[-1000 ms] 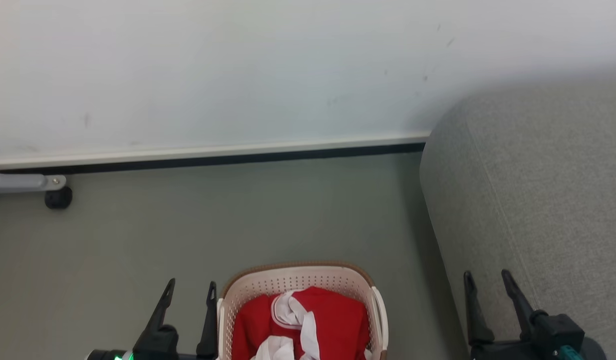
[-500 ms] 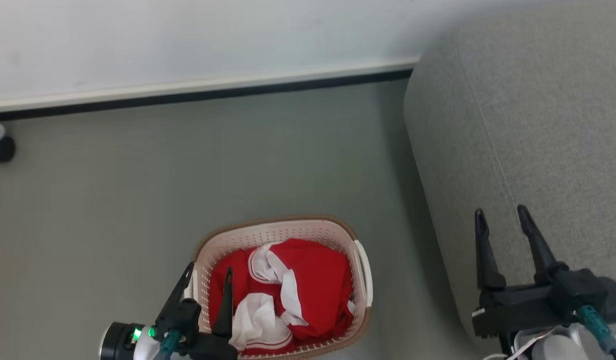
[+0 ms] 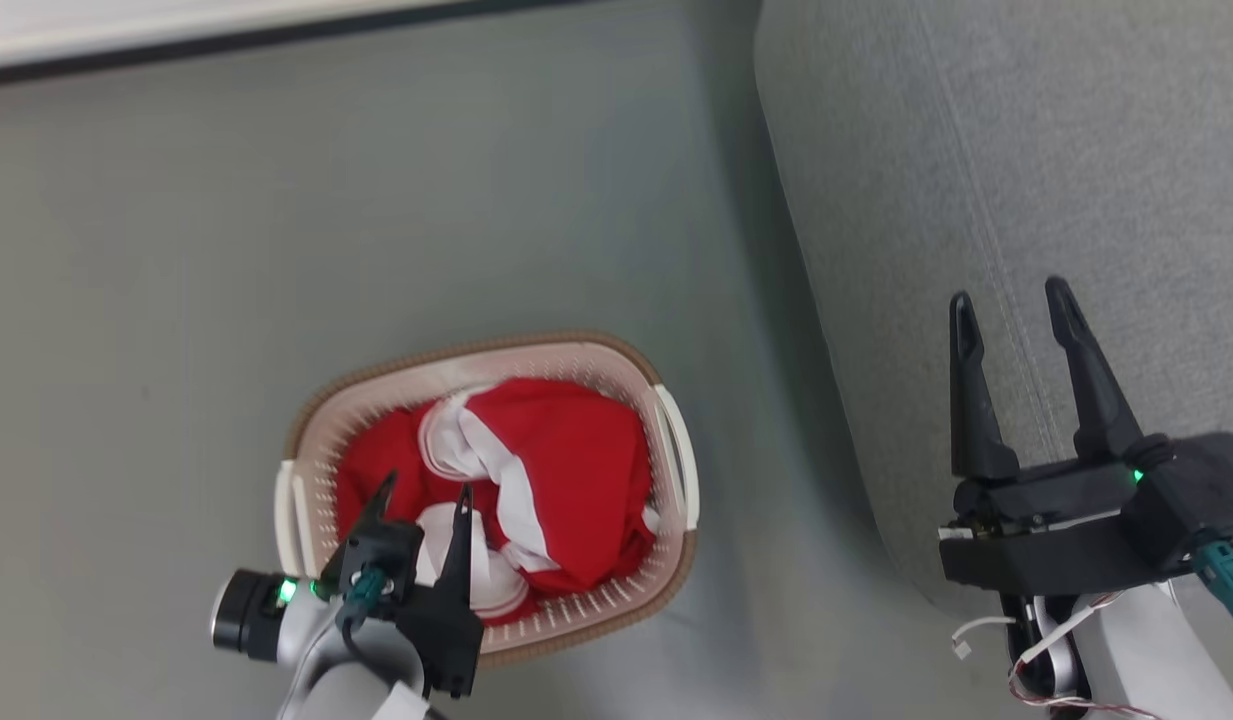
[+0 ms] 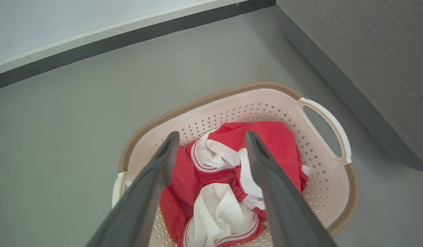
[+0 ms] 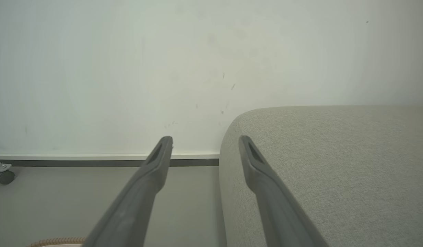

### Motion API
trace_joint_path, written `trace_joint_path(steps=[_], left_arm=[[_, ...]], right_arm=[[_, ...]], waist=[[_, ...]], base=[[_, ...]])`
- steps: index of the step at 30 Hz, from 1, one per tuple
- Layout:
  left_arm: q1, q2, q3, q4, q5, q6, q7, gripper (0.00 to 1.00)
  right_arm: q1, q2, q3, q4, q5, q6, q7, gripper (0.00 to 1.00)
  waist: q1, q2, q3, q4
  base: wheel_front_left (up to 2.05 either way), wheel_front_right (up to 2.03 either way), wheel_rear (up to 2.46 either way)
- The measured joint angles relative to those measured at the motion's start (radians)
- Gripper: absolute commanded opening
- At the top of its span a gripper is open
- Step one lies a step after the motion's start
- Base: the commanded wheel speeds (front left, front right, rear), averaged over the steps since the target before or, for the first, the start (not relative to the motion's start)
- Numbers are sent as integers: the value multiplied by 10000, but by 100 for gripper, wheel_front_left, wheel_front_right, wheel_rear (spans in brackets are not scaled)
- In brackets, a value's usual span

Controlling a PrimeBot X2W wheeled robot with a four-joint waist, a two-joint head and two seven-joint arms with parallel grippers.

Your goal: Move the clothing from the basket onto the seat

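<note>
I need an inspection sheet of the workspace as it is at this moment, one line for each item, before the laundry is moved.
Surface: grey floor, smooth, bearing the basket.
Job's things: clothing, red and white, crumpled inside the basket; seat to its right, no garment on its visible part.
Clutter: nothing seen.
Grippers: left gripper open, fingers over the clothing; right gripper open, over the seat's edge.
Cables: teal cable at the left wrist; thin loose wires below the right gripper.
Surroundings: pale wall with baseboard; caster wheel by the wall.
</note>
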Motion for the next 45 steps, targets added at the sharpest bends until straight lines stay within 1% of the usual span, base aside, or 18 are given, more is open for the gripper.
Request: trace_joint_path(steps=[5, 16, 18, 19, 21, 27, 29, 34, 36, 38, 39, 42, 45], left_arm=[[-589, -8, -184, 476, -84, 56, 215, 100], [-1902, -8, -709, 993, -351, 100, 378, 100], [-2020, -8, -742, 1030, -357, 100, 380, 100], [-2294, -10, -775, 1081, -466, 100, 395, 100], [-2586, -10, -775, 1164, -721, 125, 435, 100], [-3258, -12, -690, 1592, -761, 130, 479, 100], [-3327, -12, -552, 1739, -980, 178, 479, 100], [-3521, -10, -491, 2173, -1001, 217, 477, 100], [-3624, -10, -495, 2305, -1012, 219, 454, 71], [-3730, -8, -531, 2391, -1045, 219, 430, 16], [-3777, -10, -581, 2443, -1045, 217, 380, 0], [-3865, -10, -773, 2600, -1045, 201, 270, 0], [-3869, -12, -940, 2663, -1064, 115, 81, 0]], right_arm=[[-348, 59, 69, -341, -8, 163, -2, 100], [-1086, 140, -71, -894, -27, 176, -2, 100], [-1150, 153, -81, -947, -31, 176, -2, 100], [-1290, 178, -115, -1034, -63, 176, -2, 100], [-1455, 178, -182, -1093, -73, 222, -2, 100], [-1962, 265, -251, -1145, -111, 245, -2, 100], [-2064, 311, -232, -1112, -194, 245, -2, 100], [-2162, 347, -232, -972, -284, 249, -2, 100], [-2269, 360, -234, -884, -290, 249, -2, 100], [-2369, 403, -228, -836, -295, 257, -2, 100], [-2396, 420, -226, -794, -301, 263, -2, 100], [-2487, 456, -224, -619, -368, 336, -2, 100], [-2500, 468, -249, -445, -370, 336, -2, 100]], waist=[[-1, 0, 759, -246], [-2, 0, 2443, -612], [-2, 1, 2595, -633], [-1, 1, 2901, -672], [-2, 1, 3207, -706], [-1, 1, 4091, -782], [-1, 1, 4342, -799], [-2, 0, 4811, -833], [-2, 0, 4922, -840], [-2, 0, 4982, -844], [-2, 0, 4989, -845], [-2, 0, 4929, -847], [-3, 0, 4817, -849]], base=[[0, 0, 0], [0, 0, 0], [0, 0, 0], [0, 0, 0], [0, 0, 0], [0, 0, 0], [0, 0, 0], [0, 0, 0], [0, 0, 0], [0, 0, 0], [0, 0, 0], [0, 0, 0], [0, 0, 0]])
